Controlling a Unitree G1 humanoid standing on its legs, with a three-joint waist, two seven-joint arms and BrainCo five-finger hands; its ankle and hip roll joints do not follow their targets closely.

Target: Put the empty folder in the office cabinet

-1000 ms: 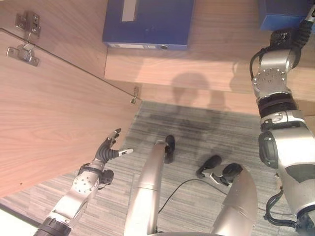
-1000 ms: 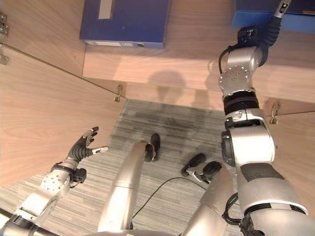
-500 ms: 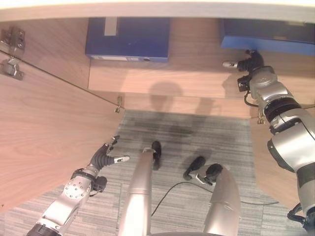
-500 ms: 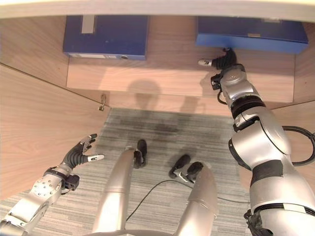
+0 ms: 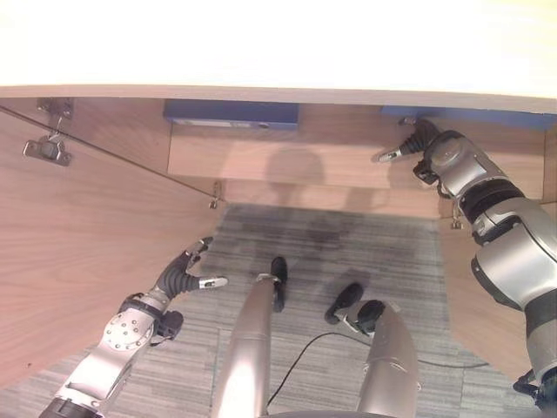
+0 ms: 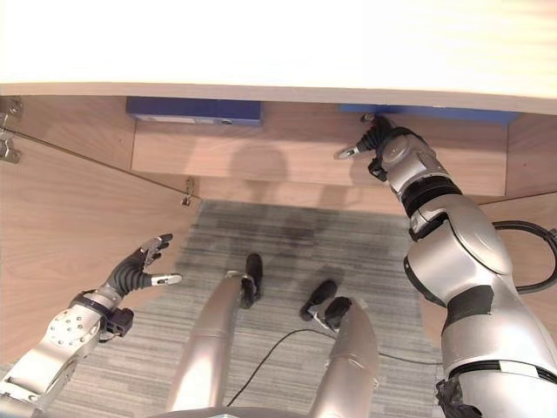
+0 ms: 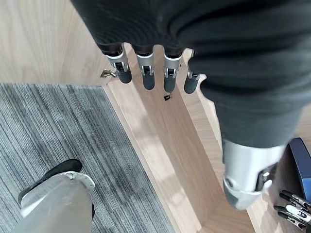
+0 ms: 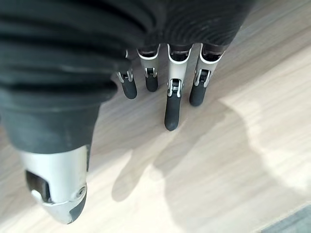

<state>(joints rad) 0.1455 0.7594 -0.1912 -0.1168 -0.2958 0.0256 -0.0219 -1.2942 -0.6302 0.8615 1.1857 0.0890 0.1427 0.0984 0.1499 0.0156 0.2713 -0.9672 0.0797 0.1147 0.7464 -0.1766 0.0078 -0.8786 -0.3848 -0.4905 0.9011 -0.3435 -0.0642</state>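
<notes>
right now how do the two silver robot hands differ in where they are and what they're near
The right hand reaches onto the wooden cabinet shelf, by the right blue folder; the left hand hangs low over the grey carpet, beside the open wooden cabinet door. Both are open and hold nothing.

Even, bright indoor light falls from above; the cabinet top (image 5: 278, 43) is washed out to a pale glare across the upper band of both eye views. A soft shadow lies on the wooden shelf (image 5: 305, 161) and spreads onto the grey carpet (image 5: 348, 235) in front of it. In the right wrist view the right hand (image 8: 53, 111) throws a blurred shadow on the wood, and the dark ribbed cover close to the lens is out of focus.
</notes>
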